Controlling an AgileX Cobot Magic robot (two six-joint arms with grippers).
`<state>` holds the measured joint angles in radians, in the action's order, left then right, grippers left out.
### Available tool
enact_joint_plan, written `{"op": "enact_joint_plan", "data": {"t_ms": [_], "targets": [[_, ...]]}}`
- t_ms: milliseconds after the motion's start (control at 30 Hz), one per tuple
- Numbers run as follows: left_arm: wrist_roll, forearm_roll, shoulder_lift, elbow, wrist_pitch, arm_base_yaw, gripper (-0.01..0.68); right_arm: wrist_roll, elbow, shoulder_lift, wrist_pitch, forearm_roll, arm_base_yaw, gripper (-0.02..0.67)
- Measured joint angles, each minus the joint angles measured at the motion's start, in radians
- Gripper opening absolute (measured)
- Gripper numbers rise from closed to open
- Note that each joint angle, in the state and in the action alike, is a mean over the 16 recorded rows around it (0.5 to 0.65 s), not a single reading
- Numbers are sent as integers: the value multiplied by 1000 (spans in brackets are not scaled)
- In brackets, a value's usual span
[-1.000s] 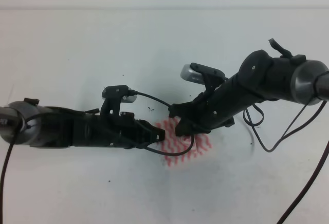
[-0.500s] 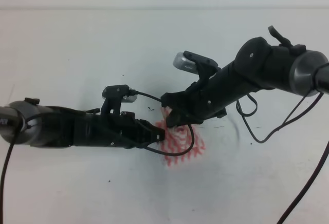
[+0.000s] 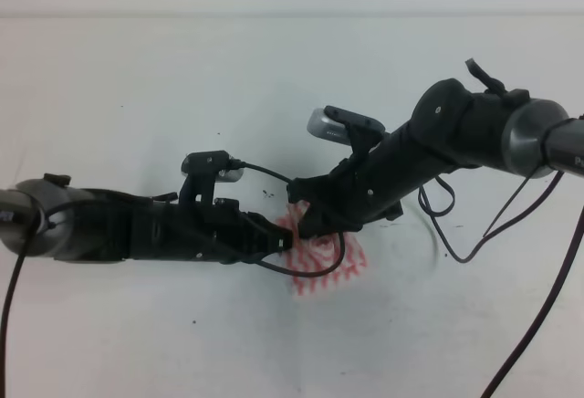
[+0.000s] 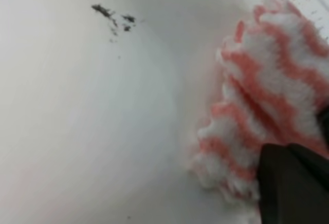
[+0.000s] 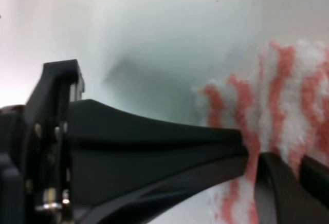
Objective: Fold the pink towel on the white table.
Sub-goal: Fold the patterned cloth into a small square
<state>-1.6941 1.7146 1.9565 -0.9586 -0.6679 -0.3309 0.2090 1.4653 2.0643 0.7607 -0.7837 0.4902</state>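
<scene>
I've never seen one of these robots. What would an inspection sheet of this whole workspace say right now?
Surface: white table, a few dark specks.
Job's things: pink towel, partly folded and bunched, lying under both arms.
Clutter: nothing seen.
Grippers: left gripper at the towel's left edge; right gripper at its upper left, a finger across the cloth. Grip state unclear for both.
Cables: black cable looping over the towel; more hang from the right arm.
Surroundings: pale wall strip beyond the table.

High view looking down on table (image 3: 137,97), both wrist views close, sharing towel (image 3: 333,261)
</scene>
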Motion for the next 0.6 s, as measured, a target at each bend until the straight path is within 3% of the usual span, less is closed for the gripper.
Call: {"op": "enact_joint_plan", "data": {"t_ms": [400, 600], "targets": [[35, -79, -109, 0, 112, 1, 0, 2, 20, 1, 49, -29, 0, 231], [38, -78, -133, 0, 132, 2, 0, 1, 44, 0, 82, 2, 0, 183]]}}
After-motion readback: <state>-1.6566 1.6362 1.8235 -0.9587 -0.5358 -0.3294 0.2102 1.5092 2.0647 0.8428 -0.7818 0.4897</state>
